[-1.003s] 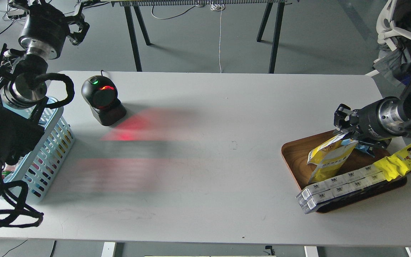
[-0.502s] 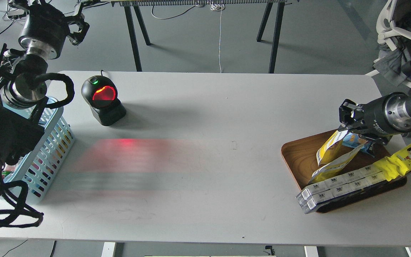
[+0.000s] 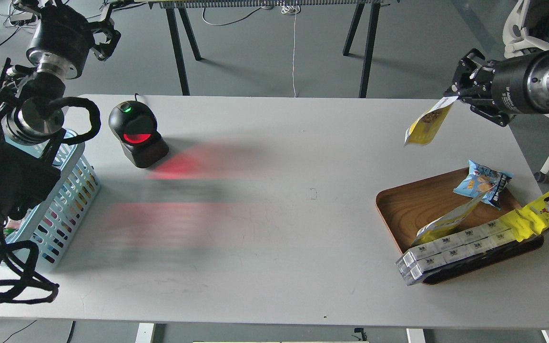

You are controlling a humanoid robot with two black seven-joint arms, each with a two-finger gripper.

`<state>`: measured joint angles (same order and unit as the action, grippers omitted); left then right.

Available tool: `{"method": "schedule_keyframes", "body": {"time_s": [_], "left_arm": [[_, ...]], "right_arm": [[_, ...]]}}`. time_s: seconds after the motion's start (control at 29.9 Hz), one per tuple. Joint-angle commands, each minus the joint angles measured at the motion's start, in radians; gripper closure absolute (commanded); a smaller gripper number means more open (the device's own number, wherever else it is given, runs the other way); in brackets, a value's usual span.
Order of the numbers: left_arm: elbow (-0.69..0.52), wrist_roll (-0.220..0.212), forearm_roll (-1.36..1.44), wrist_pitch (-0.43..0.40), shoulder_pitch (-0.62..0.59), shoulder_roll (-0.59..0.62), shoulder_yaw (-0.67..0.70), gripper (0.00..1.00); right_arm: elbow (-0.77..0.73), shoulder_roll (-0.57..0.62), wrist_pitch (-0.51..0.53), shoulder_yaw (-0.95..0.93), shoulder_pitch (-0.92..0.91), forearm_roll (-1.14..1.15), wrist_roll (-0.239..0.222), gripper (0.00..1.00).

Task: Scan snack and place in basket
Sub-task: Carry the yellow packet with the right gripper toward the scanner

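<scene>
The white table [image 3: 274, 228] fills most of the view, and its wide middle is bare apart from the scanner's red glow across it. The left arm rises along the left edge over the light blue basket [image 3: 65, 200], which stands at the table's left edge, partly hidden by the arm's black links and cables. The left gripper [image 3: 105, 33] is raised beyond the table's far left corner; its fingers look spread apart and hold nothing. The right arm comes in slanting down from the right edge, high above the table's far right corner. The right gripper [image 3: 465, 88] points down and to the left with its fingers pinched on the white top edge of the snack [image 3: 426, 125], so the yellow pouch hangs tilted in the air, clear of the table and well above the brown wooden tray [image 3: 412, 209]. The tray sits near the front right corner, one end reaching close to the table's right edge. It carries a row of white boxed packs [image 3: 451, 247] that overhangs its near rim, a long yellow wrapper with a cartoon face [image 3: 541, 212], a second yellow pouch [image 3: 441, 224] leaning on the boxes, and a small blue packet [image 3: 482, 183]. The black barcode scanner [image 3: 136, 133] stands at far left, just beside the basket, well apart from the snack.
</scene>
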<state>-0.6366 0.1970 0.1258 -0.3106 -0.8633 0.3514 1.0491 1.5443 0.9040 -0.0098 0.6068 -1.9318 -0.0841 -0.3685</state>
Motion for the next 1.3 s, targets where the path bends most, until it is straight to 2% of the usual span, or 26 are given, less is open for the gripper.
{"method": "schedule_keyframes", "body": {"time_s": [0.0,0.3,0.5,1.0,1.27], "left_arm": [[0.0,-0.002,0.002,0.002,-0.005,0.0,-0.003,0.0],[0.0,-0.005,0.002,0.005,-0.005,0.004,-0.006,0.0],[0.0,-0.005,0.002,0.005,-0.005,0.014,-0.006,0.0],[0.0,-0.001,0.002,0.002,-0.008,0.015,-0.008,0.0],[0.0,-0.001,0.002,0.002,-0.006,0.017,-0.008,0.0]], "right_arm": [[-0.012,-0.033,-0.067,-0.059,0.013,-0.026,0.008,1.0],[-0.153,-0.255,-0.176,-0.39,0.267,-0.078,0.014,1.0],[-0.197,-0.365,-0.205,-0.495,0.376,-0.077,0.023,1.0],[-0.246,-0.683,-0.343,-0.529,0.504,-0.075,0.025,1.0],[-0.349,-0.884,-0.352,-0.526,0.524,-0.074,0.025,1.0]]}}
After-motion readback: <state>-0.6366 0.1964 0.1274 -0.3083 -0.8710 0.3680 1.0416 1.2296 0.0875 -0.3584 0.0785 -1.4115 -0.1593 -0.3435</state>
